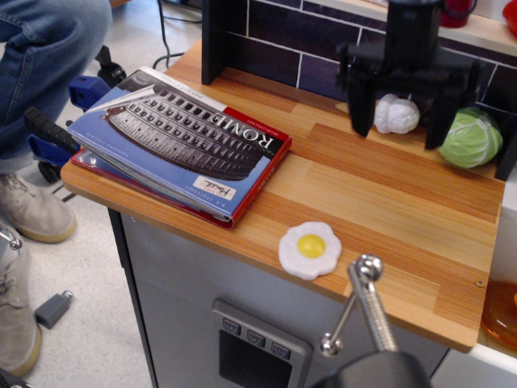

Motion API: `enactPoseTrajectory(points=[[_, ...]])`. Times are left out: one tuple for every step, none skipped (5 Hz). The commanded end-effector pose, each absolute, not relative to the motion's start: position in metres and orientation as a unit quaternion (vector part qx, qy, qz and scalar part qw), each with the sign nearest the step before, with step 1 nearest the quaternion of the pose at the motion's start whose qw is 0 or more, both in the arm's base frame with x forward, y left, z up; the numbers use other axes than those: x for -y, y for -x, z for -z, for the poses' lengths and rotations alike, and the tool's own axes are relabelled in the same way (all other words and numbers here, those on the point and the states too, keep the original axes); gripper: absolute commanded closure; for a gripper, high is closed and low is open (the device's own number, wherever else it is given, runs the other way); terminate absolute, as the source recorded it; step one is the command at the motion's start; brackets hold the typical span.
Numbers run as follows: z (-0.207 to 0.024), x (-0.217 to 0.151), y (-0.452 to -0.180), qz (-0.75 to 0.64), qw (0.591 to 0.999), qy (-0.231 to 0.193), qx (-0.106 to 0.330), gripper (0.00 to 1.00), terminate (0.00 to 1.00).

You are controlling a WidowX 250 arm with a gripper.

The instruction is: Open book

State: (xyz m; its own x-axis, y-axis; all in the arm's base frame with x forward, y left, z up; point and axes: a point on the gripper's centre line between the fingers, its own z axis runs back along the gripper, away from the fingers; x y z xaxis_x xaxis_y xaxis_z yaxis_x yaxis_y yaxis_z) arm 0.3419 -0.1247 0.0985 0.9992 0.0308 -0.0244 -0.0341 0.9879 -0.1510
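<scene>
The book point(174, 141) lies closed on the left end of the wooden counter point(388, 202). It has a blue cover with a grey Colosseum photo and the title "ROME", a red edge and a small white label near its front corner. Its left part overhangs the counter's edge. My gripper point(400, 121) is black and hangs above the counter's back right, far to the right of the book. Its two fingers point(361, 101) are spread wide apart and hold nothing.
A toy fried egg point(310, 248) lies near the front edge. A white garlic-like toy point(397, 115) and a green cabbage point(468, 137) sit at the back right behind the gripper. A metal clamp screw point(367, 303) is in the foreground. A seated person's legs point(40, 73) are at the left.
</scene>
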Motion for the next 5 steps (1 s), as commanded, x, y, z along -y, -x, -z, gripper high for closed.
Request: enactPoseTrajectory(points=[[-0.135, 0.047, -0.371, -0.014, 0.998, 0.053, 0.025, 0.00, 0.00], [-0.130, -0.001, -0.381, -0.005, 0.998, 0.051, 0.020, 0.00, 0.00], [-0.111, -0.051, -0.379, 0.000, 0.999, 0.037, -0.003, 0.00, 0.00], [-0.099, -0.084, -0.377, 0.003, 1.000, 0.021, -0.020, 0.00, 0.00], [-0.097, -0.097, -0.378, 0.008, 1.000, 0.007, -0.019, 0.00, 0.00]])
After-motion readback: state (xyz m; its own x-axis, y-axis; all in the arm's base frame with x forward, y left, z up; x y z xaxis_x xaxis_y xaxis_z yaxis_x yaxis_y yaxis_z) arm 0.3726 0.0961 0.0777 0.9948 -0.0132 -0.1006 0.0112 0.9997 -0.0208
